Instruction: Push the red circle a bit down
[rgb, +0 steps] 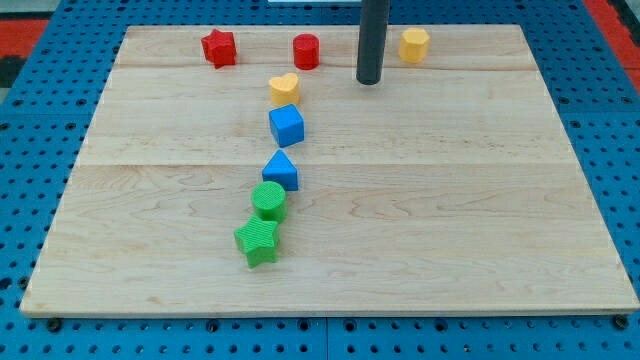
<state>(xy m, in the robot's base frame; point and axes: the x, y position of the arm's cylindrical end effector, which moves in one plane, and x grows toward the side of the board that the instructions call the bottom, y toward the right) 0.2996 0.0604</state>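
The red circle (306, 51) stands near the board's top edge, left of centre. My tip (369, 80) rests on the board to the right of the red circle and slightly lower, with a clear gap between them. A red star (219, 47) lies further left along the top edge. A yellow hexagon (414, 44) lies just right of the rod.
A yellow heart (284, 88) lies below the red circle. Under it run a blue cube (286, 125), a blue triangle (282, 171), a green circle (268, 200) and a green star (259, 241). The wooden board (480, 220) lies on a blue pegboard.
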